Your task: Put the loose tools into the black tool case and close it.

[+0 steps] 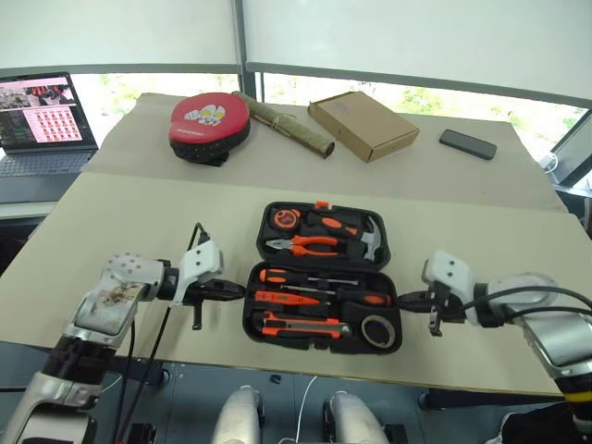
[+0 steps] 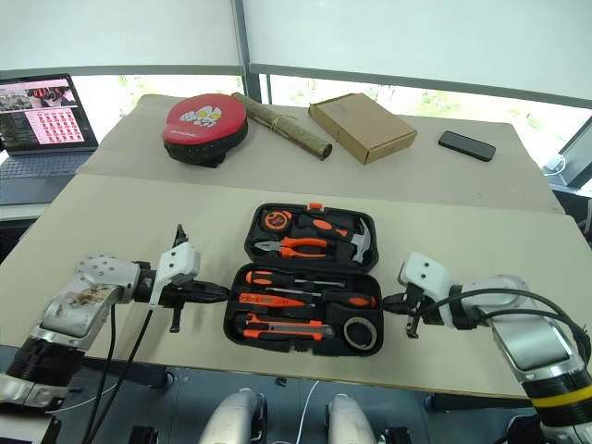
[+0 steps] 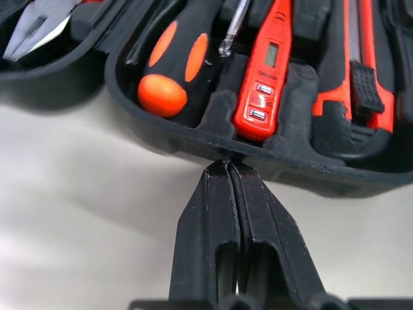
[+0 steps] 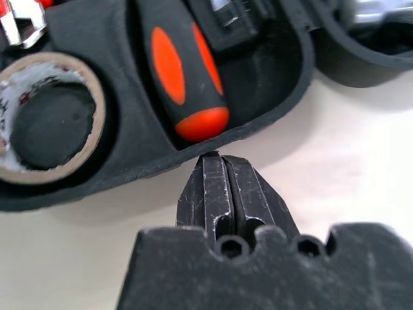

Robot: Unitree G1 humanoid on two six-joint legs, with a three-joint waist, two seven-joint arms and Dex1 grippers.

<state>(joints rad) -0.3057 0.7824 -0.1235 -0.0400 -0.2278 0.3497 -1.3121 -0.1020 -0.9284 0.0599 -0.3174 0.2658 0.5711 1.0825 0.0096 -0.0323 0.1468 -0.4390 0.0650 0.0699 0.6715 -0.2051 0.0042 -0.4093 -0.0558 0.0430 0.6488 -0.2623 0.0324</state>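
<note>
**Tools seated, case open, both grippers pinched shut at its ends**

Near the front edge of the bench the case lies open flat, hinge across its middle, lid half toward the far side. The left gripper has its fingers pressed together on nothing, tips just at the case's left wall. The right gripper is likewise closed and empty, tips at the right wall.

The near half holds five tools: two orange-and-black screwdrivers, one slim orange screwdriver, one knife and one tape roll. The far half holds one pliers, one hammer and one tape measure.

The shell looks like stiff moulded plastic, textured and not slippery, and probably fairly heavy when loaded. The tools sit in shaped recesses and should stay put. I would take the far half by its outer rim near the orange latch and fold it over.

Toward the far edge lie one red pad, one roll, one cardboard box and one phone.
</note>
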